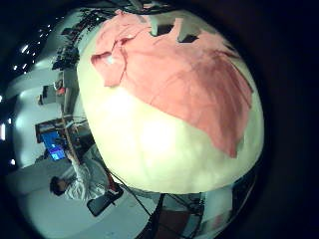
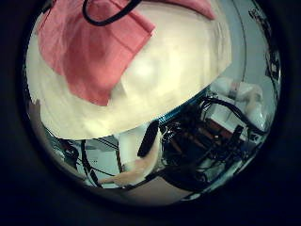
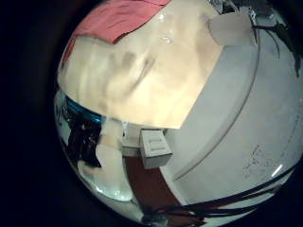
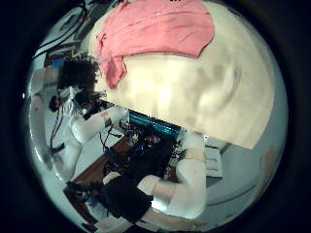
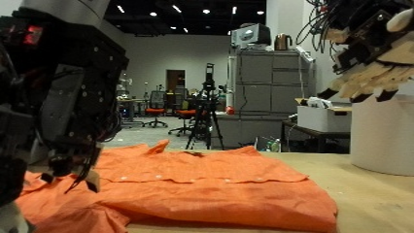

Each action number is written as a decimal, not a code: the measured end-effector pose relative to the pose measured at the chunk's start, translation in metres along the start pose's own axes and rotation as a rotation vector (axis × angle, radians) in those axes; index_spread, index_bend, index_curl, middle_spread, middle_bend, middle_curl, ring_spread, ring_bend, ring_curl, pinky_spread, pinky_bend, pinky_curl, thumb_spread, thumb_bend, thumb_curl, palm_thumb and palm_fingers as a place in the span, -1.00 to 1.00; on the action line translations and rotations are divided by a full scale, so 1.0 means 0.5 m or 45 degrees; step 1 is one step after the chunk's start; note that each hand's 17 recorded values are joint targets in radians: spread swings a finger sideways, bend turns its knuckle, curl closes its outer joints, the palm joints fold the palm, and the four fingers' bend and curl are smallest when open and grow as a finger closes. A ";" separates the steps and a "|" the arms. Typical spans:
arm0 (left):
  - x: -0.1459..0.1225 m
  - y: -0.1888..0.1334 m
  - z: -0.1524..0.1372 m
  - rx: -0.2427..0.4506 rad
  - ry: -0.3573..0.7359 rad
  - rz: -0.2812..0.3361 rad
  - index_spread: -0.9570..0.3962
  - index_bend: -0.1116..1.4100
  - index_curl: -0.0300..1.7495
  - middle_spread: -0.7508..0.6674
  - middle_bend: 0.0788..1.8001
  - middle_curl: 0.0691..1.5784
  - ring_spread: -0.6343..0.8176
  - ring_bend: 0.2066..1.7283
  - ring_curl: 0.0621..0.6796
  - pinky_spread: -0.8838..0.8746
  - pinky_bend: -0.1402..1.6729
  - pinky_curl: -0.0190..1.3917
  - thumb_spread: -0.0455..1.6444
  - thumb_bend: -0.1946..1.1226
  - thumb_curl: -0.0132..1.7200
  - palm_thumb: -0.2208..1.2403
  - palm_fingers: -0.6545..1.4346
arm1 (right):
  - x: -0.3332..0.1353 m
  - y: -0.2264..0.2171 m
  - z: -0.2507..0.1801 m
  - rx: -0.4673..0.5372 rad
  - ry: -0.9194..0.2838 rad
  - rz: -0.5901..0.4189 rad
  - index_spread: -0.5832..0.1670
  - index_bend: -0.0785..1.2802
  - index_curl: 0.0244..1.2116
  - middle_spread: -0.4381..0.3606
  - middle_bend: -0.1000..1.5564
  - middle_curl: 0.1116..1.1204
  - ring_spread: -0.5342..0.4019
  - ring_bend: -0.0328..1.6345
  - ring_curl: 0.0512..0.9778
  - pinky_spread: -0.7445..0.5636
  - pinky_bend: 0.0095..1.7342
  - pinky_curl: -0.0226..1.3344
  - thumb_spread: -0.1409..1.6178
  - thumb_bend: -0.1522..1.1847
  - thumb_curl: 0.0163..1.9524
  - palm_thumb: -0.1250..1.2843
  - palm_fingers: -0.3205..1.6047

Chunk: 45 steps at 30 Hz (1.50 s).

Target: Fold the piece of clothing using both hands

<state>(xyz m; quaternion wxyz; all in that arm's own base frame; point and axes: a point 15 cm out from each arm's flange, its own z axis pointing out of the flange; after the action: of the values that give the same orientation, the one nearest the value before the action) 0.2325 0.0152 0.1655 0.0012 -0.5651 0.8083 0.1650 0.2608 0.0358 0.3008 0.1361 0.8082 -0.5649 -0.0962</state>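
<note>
An orange shirt lies spread flat on the pale table. My left hand hangs above the shirt's edge with relaxed fingers and holds nothing. My right hand is high above the table's bare part, fingers loosely bent, holding nothing. The left little finger side palm view shows the shirt far below on the table. It also shows in the left thumb side palm view, in the right little finger side palm view and in the right thumb side palm view.
A white cylinder stands on the table near my right hand. Grey cabinets and a tripod stand in the room behind. A box sits on the floor beside the table.
</note>
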 end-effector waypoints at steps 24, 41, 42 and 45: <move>0.019 -0.046 0.056 -0.107 0.001 -0.012 0.55 -0.63 -0.63 0.13 -0.58 -0.59 0.22 -0.57 -0.46 0.38 -0.59 -0.55 0.21 -0.73 -0.63 -0.30 -0.05 | -0.003 -0.046 0.031 -0.038 0.020 -0.052 -0.24 -0.56 -0.42 0.42 -0.62 -0.54 0.86 -0.78 -0.81 0.60 -0.78 -0.50 0.52 -0.80 -0.80 -0.75 -0.58; 0.004 -0.037 0.030 -0.259 -0.046 -0.030 -0.05 -0.49 -0.48 -0.53 -0.15 -0.14 -0.79 0.11 0.24 -0.65 -0.17 -0.38 0.21 -0.61 -0.45 0.46 0.51 | -0.001 -0.045 0.030 -0.036 0.019 -0.073 -0.25 -0.57 -0.40 0.38 -0.62 -0.54 0.81 -0.76 -0.88 0.60 -0.79 -0.50 0.52 -0.80 -0.81 -0.75 -0.58; 0.003 -0.037 0.025 -0.256 -0.045 -0.030 -0.08 -0.47 -0.46 -0.55 -0.15 -0.11 -0.80 0.13 0.28 -0.67 -0.16 -0.36 0.20 -0.63 -0.44 0.47 0.49 | -0.001 -0.045 0.030 -0.037 0.019 -0.074 -0.24 -0.59 -0.41 0.37 -0.62 -0.54 0.78 -0.74 -0.87 0.59 -0.78 -0.50 0.52 -0.80 -0.81 -0.75 -0.56; 0.000 -0.039 0.004 -0.240 -0.038 -0.029 -0.15 -0.41 -0.39 -0.59 -0.13 -0.04 -0.81 0.18 0.37 -0.72 -0.11 -0.33 0.21 -0.65 -0.41 0.51 0.46 | -0.002 -0.046 0.034 -0.045 0.021 -0.077 -0.24 -0.64 -0.44 0.34 -0.64 -0.55 0.70 -0.67 -0.82 0.57 -0.78 -0.50 0.52 -0.80 -0.81 -0.75 -0.48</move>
<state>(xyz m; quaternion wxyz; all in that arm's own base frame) 0.2497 0.0098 0.1583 -0.0381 -0.5692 0.7827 0.2488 0.2755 0.0421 0.2772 0.1520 0.8231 -0.5373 -0.1036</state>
